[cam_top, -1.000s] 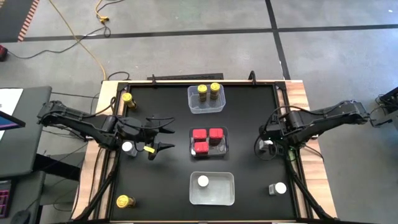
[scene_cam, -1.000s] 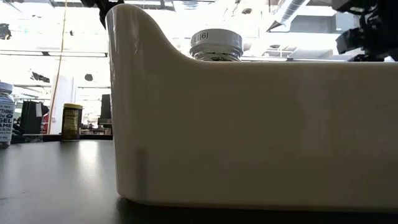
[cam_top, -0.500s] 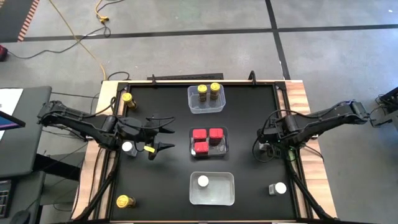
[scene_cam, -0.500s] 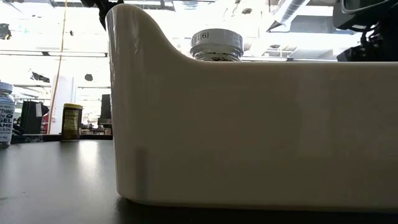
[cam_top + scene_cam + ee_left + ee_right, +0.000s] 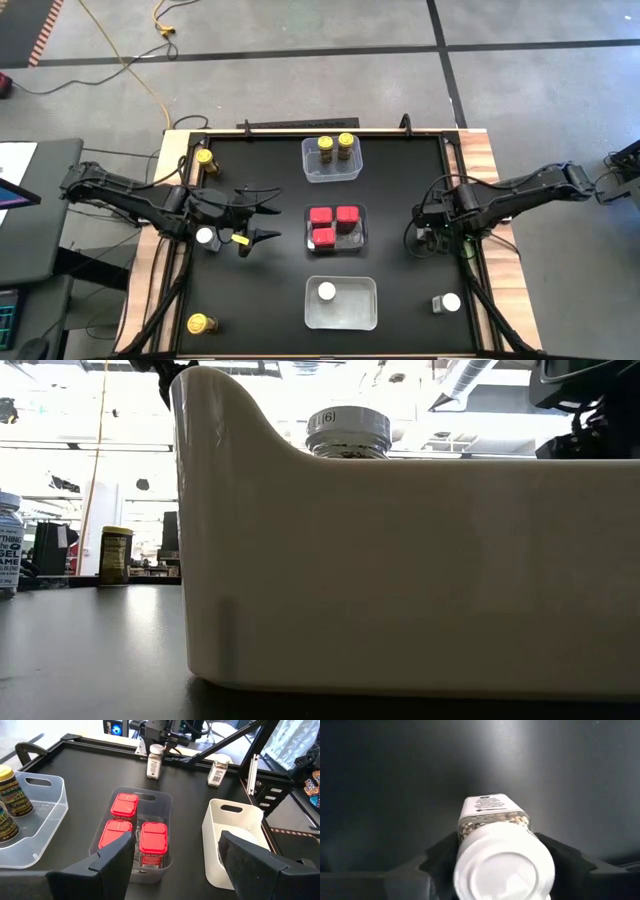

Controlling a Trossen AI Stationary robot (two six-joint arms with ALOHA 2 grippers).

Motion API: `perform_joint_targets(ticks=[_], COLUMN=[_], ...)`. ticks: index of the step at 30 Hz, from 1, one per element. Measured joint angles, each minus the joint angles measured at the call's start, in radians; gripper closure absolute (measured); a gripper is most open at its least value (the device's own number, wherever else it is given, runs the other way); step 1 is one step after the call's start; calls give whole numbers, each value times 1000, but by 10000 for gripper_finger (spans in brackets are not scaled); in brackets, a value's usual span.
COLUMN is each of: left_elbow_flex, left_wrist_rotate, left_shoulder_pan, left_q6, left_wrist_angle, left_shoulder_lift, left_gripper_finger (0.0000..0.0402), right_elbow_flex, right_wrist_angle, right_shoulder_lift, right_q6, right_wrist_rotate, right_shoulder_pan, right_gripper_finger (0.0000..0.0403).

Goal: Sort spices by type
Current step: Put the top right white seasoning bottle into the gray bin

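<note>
R gripper [image 5: 430, 238] sat at table's right edge, fingers flanking a white-capped clear square spice jar [image 5: 499, 851]; grip not yet firm, I'd say. Risk: off-centre squeeze tips jar. L gripper [image 5: 262, 223] idle, half open, empty.

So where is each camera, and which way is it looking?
High view: above the table, looking straight down; both arms show, left gripper and right gripper.
Low view: at table height, looking level across at the white tub.
Left wrist view: on the left arm, looking past its fingers at the red tins.
Right wrist view: on the right arm, looking down at a white-capped jar.
Shared: high and left wrist views both show the red tins.
</note>
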Motion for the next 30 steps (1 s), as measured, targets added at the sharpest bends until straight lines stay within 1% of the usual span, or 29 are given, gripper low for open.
perform_joint_targets(ticks=[6, 11, 14, 20, 24, 27, 30], left_elbow_flex=[0, 0, 0, 0, 0, 0, 0], left_wrist_rotate=[0, 0, 0, 0, 0, 0, 0], left_shoulder_pan=[0, 0, 0, 0, 0, 0, 0], left_q6=[0, 0, 0, -13, -16, -16, 0], left_wrist_angle=[-5, -28, -39, -45, -52, -72, -77], left_shoulder_lift=[0, 0, 0, 0, 0, -3, -6], left_gripper_finger=[125, 125, 125, 125, 125, 125, 125], right_elbow_flex=[-21, -8, 35, 196, 340, 473, 615], right_wrist_angle=[17, 23, 14, -43, -70, -137, -200], right_shoulder_lift=[-2, 0, 0, 0, 38, 125, 254], right_q6=[-6, 26, 33, 104, 107, 133, 141], right_wrist_rotate=[-19, -31, -36, 4, 40, 77, 86], right_shoulder_pan=[-12, -11, -11, -4, 38, 79, 118], right_gripper_finger=[177, 180, 180, 180, 180, 180, 180])
